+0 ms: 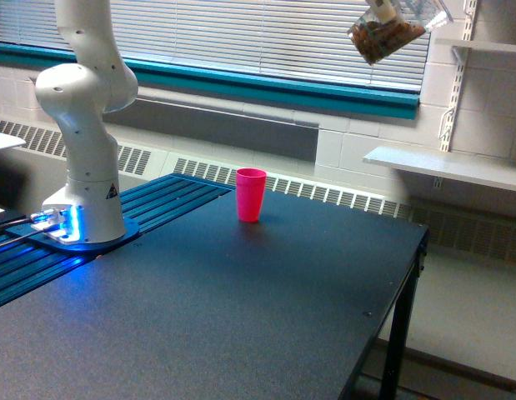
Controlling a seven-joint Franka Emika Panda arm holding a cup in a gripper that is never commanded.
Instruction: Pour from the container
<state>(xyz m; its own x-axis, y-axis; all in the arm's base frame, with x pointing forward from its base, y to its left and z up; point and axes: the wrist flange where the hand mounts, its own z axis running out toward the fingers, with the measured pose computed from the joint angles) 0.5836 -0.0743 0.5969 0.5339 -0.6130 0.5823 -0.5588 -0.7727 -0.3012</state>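
Matte dark table, glossy pink cup, tilted clear container of brown granules

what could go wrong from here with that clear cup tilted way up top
1. The container is already tilted high near the exterior view's top right, far from the pink cup. If it tips further here, the brown bits would likely miss and scatter over the table or the floor.
2. The pink cup looks light and stands free, so a pour from that height might knock it over.
3. The gripper itself is barely in frame, so its hold cannot be judged.
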